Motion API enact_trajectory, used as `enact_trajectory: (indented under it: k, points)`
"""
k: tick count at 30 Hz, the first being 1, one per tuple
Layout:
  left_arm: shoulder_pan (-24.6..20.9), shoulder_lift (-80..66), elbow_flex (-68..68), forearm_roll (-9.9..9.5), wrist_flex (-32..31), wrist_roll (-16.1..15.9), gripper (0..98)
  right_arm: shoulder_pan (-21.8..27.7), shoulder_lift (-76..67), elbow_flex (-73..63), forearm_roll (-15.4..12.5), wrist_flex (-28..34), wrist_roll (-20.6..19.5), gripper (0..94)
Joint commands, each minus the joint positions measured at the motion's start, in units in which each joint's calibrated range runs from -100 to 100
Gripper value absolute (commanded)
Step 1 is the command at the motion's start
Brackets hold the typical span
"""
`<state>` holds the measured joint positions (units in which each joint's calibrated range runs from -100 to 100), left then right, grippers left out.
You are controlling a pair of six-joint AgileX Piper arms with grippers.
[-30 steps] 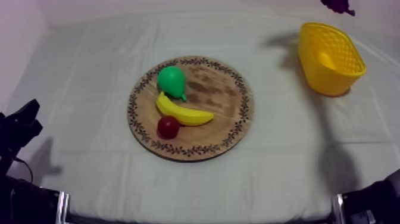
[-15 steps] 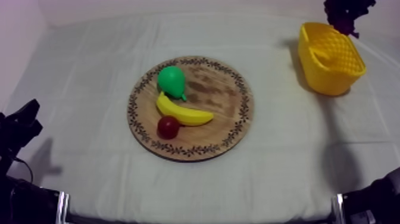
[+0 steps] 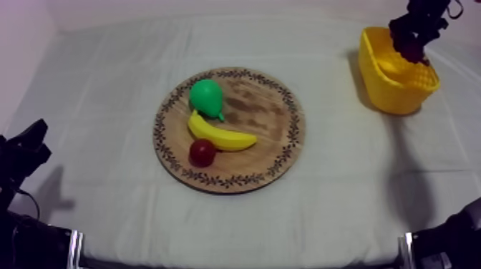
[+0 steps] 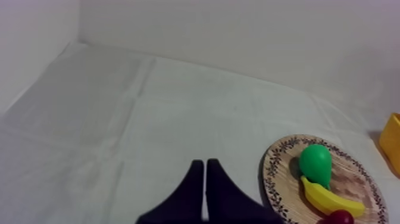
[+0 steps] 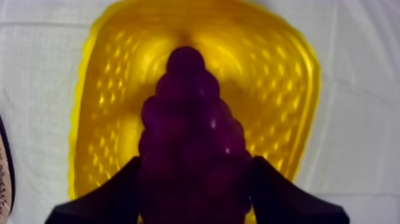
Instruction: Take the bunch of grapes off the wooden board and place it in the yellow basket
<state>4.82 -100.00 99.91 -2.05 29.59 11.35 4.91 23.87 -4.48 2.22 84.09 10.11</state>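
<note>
The dark purple bunch of grapes [image 3: 414, 44] hangs over the mouth of the yellow basket [image 3: 379, 79] at the table's far right, with my right gripper [image 3: 417, 27] shut on it. In the right wrist view the grapes [image 5: 191, 149] sit between my two black fingers [image 5: 113, 196], directly above the basket's inside [image 5: 119, 83]. The round wooden board [image 3: 275, 118] lies mid-table with a green pear [image 3: 205, 96], a banana [image 3: 220, 134] and a small red fruit [image 3: 202, 152]. My left gripper [image 4: 205, 179] is shut on nothing, low over the cloth to the left of the board [image 4: 280, 173].
The pear [image 4: 315, 162], banana [image 4: 329, 198] and small red fruit [image 4: 339, 218] show on the board in the left wrist view. Bare cloth lies between the board and the basket. My left arm [image 3: 21, 154] rests at the table's near left edge.
My right gripper has come down with the grapes from above the basket's far side to just over its opening. The left arm and the fruit on the board have not moved.
</note>
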Motion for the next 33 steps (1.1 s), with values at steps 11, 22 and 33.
enact_trajectory:
  k: [11, 22, 33]
  points:
    - [0.0, 0.0, 0.0, -0.02, 0.0, 0.0, 0.1, 0.4, 3.6, 1.8, -0.6, -1.5, 0.0, 30.5]
    - [0.0, 0.0, 0.0, -0.02, 0.0, 0.0, 0.1, 1.6, 6.6, 1.2, -1.1, -3.6, 0.7, 58.3]
    - [0.0, 0.0, 0.0, -0.02, 0.0, 0.0, 0.1, 1.5, 6.8, 1.5, -1.0, -4.8, 0.5, 67.9]
